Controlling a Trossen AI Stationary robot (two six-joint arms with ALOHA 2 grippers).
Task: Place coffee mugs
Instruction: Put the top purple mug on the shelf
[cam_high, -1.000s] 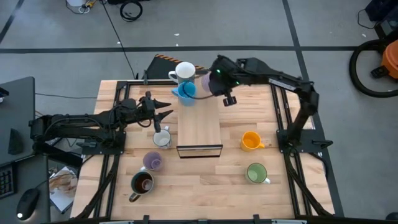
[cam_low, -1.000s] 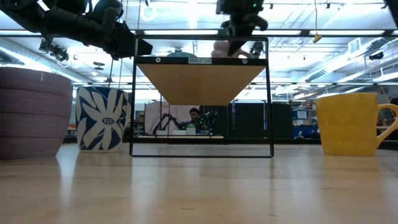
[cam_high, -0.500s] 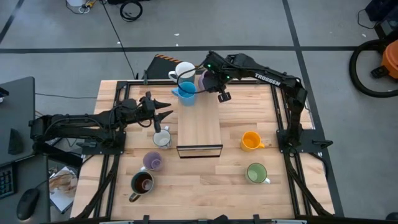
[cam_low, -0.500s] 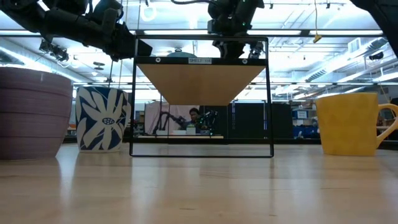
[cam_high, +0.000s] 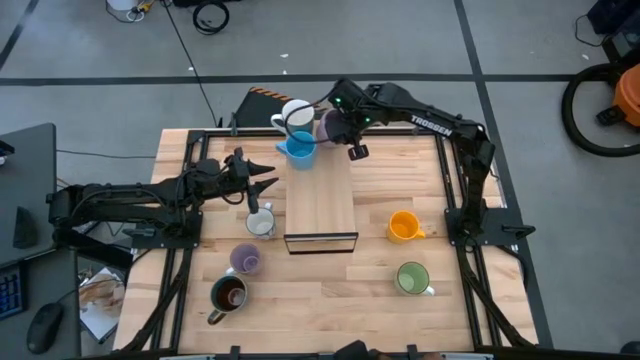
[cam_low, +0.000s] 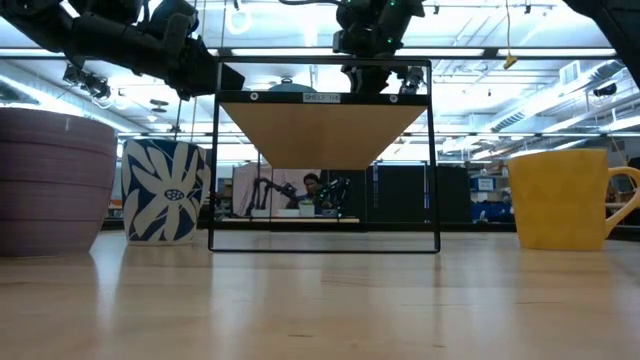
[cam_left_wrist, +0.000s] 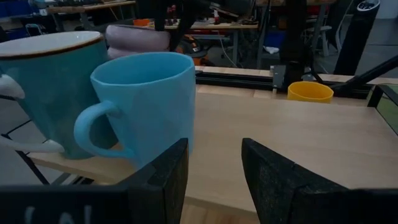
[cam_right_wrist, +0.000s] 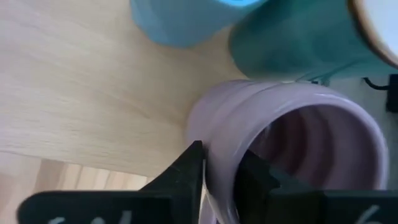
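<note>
Eight mugs: three clustered at shelf's far end; five upright on table.

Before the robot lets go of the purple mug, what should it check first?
1. Right pincer pinches the lilac mug's rim: ok.
2. Lilac mug over the wooden shelf, at its far end: ok.
3. Lilac mug's base resting on the shelf: cannot tell.
4. Gap to the blue mug and the white mug beside it: cannot tell, they sit very close.
5. Left pincer waits open beside the shelf, out of the way: ok.
</note>
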